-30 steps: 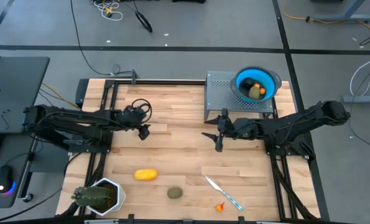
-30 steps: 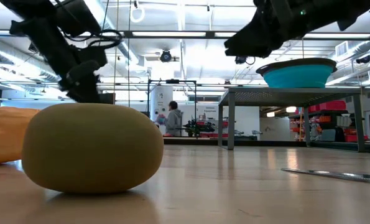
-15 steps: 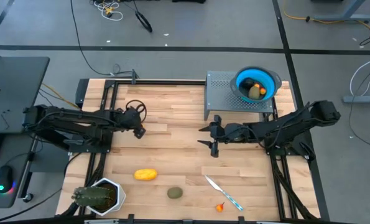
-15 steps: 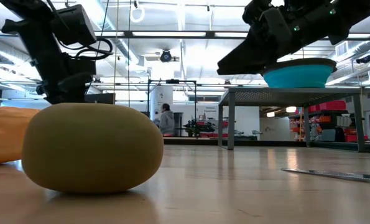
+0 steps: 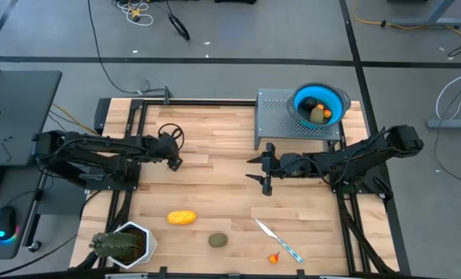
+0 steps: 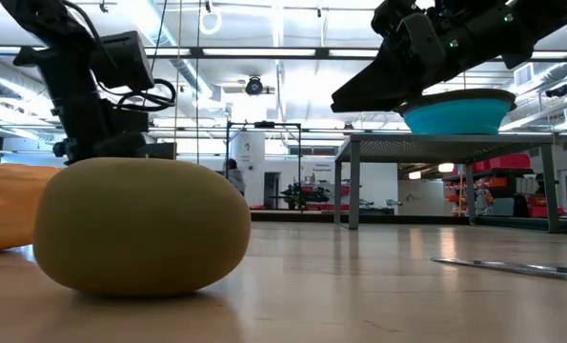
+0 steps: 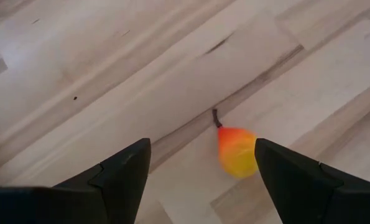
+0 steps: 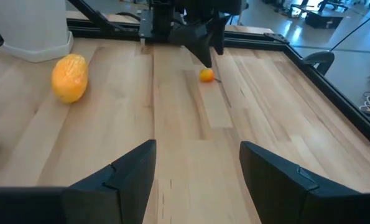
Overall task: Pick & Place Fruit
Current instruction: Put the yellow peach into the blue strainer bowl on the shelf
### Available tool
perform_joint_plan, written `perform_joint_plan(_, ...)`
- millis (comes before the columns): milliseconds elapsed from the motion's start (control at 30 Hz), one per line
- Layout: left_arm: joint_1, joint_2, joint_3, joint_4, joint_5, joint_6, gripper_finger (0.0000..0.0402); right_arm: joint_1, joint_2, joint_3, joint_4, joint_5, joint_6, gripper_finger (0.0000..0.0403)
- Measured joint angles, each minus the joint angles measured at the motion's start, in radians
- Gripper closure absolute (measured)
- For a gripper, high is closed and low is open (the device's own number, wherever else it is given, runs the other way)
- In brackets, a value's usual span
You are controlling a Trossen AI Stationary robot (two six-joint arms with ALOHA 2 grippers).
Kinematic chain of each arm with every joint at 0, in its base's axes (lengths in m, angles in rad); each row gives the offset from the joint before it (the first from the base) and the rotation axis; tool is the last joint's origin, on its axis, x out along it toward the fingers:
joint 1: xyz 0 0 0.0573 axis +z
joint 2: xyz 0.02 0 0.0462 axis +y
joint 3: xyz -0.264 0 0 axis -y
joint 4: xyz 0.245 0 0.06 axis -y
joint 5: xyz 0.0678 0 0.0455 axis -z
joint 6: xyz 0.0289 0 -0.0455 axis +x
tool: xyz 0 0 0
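Note:
A small orange-yellow fruit with a dark stem (image 7: 237, 151) lies on the wood between the fingers of my open left gripper (image 7: 200, 171), nearer one finger; it is apart from both. In the right wrist view the same fruit (image 8: 206, 75) sits under that gripper (image 8: 200, 43). My right gripper (image 5: 262, 172) hovers open at mid-table, holding nothing. A yellow oblong fruit (image 5: 181, 218), an olive roundish one (image 5: 218, 241) and an orange-red bit (image 5: 274, 259) rest on the table's near part. The blue bowl (image 5: 340, 99) holds a black ball (image 5: 311, 103) and an olive fruit (image 5: 318, 115).
The bowl stands on a grey perforated stand (image 5: 276, 116) at the far right. A knife with a light-blue handle (image 5: 278, 240) lies near the front edge. A spiky plant in a white pot (image 5: 125, 244) sits at the near left corner.
My left gripper has sunk a little and tipped more steeply downward over the small fruit. My right gripper has moved toward the table's left and slightly down, then stopped.

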Motion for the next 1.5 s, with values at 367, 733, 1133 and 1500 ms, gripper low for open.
perform_joint_plan(367,0.007,0.051,0.0,0.061,0.019,0.007,0.0059,0.0,0.0,0.0,-0.009,0.0,-0.018,0.0161)
perform_joint_plan(733,0.015,0.197,0.001,0.073,0.039,-0.027,0.0056,-0.001,0.0,0.0,0.0,0.026,-0.073,0.0161)
perform_joint_plan(1133,0.014,0.201,0.001,0.087,0.035,-0.02,0.0074,-0.066,0.0,0.0,0.006,0.036,-0.131,0.0161)
perform_joint_plan(1500,0.003,0.202,0.0,0.113,0.031,-0.019,0.0189,-0.099,0.0,0.0,0.002,0.026,-0.115,0.0161)
